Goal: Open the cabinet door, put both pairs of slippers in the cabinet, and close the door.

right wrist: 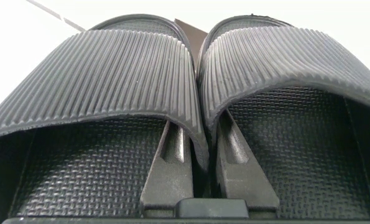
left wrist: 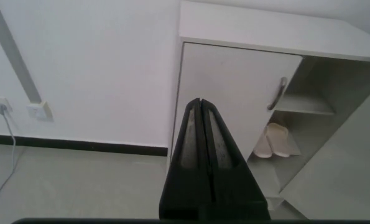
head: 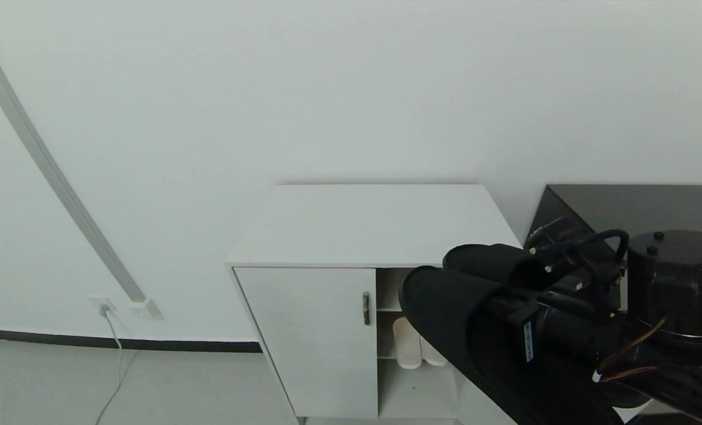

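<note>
Black slippers [head: 451, 313] fill the near right of the head view, held as a pair side by side in the right gripper [right wrist: 200, 127]. They hang in the air in front of the cabinet's open right half, not yet inside it. From the wrist, the ribbed straps [right wrist: 122, 68] arch over both textured footbeds. One finger [right wrist: 169, 168] reaches under each strap, and the two fingers are clamped tight on the two inner strap edges where the slippers meet.

Beyond them a white cabinet [head: 363, 224] stands against a plain white wall. Its left door [head: 310, 336] is closed and has a small dark vertical handle [head: 366, 308] at its right edge. The right half is open, showing shelves. A pair of white slippers [head: 408, 342] sits on a shelf there, below the top shelf, just right of the closed door's edge.

To the left of the cabinet and nearer, the left gripper [left wrist: 200, 102] points toward the closed door. Its two fingers are pressed flat together and hold nothing.

A dark surface [head: 634, 206] lies right of the cabinet. On the left wall a pale cable duct [head: 50, 171] slants down to a socket [head: 102, 306], with a cord [head: 118, 354] trailing to the floor.
</note>
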Robot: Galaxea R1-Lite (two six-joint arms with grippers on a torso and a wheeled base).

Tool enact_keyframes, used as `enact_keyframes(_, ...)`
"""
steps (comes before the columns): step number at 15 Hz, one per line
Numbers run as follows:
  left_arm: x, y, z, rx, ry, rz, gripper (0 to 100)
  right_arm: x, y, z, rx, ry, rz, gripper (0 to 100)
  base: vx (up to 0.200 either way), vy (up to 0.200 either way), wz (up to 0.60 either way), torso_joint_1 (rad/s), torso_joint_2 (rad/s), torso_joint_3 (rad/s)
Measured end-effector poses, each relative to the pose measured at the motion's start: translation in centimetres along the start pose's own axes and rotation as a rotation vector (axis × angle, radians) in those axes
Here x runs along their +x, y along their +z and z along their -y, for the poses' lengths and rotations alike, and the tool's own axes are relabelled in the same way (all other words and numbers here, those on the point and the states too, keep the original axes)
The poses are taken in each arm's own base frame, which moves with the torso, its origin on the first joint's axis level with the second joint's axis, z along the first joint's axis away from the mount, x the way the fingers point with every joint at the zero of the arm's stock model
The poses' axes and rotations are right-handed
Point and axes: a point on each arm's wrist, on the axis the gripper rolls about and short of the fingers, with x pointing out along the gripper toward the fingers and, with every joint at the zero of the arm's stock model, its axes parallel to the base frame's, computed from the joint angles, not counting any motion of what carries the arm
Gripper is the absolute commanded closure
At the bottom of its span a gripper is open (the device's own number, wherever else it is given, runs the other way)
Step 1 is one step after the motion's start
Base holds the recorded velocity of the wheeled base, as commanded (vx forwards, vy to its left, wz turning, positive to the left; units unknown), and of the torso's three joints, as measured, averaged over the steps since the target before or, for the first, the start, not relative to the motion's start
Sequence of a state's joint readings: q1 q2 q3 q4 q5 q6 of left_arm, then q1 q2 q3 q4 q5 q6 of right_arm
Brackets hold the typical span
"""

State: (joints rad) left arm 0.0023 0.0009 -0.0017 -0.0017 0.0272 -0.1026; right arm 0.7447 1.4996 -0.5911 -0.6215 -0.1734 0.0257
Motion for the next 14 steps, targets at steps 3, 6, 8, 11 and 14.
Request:
enact_keyframes(3,0.00,0.00,0.00,0.000,0.000,0.000,100,-0.01,-0.08,-0.01,-0.001,0.001,-0.003,100,0.000,0.000,0.00,0.000,0.00,0.000)
enact_keyframes(6,0.00,0.00,0.00,0.000,-0.001,-0.001,100,-0.01,-0.14,-0.08,-0.001,0.004,-0.006,100,0.000,0.000,0.00,0.000,0.00,0.000)
enact_keyframes(8,0.00,0.00,0.00,0.000,0.001,-0.001,100,0.03,-0.23,0.11,0.004,-0.005,-0.008,100,0.000,0.000,0.00,0.000,0.00,0.000)
enact_keyframes(11,0.00,-0.01,0.00,0.000,0.000,-0.001,100,-0.03,-0.60,0.06,-0.016,0.000,-0.015,100,0.000,0.000,0.00,0.000,0.00,0.000)
enact_keyframes(14,0.00,0.00,0.00,0.000,0.000,-0.001,100,-0.12,-1.04,-0.07,-0.026,0.009,-0.021,100,0.000,0.000,0.00,0.000,0.00,0.000)
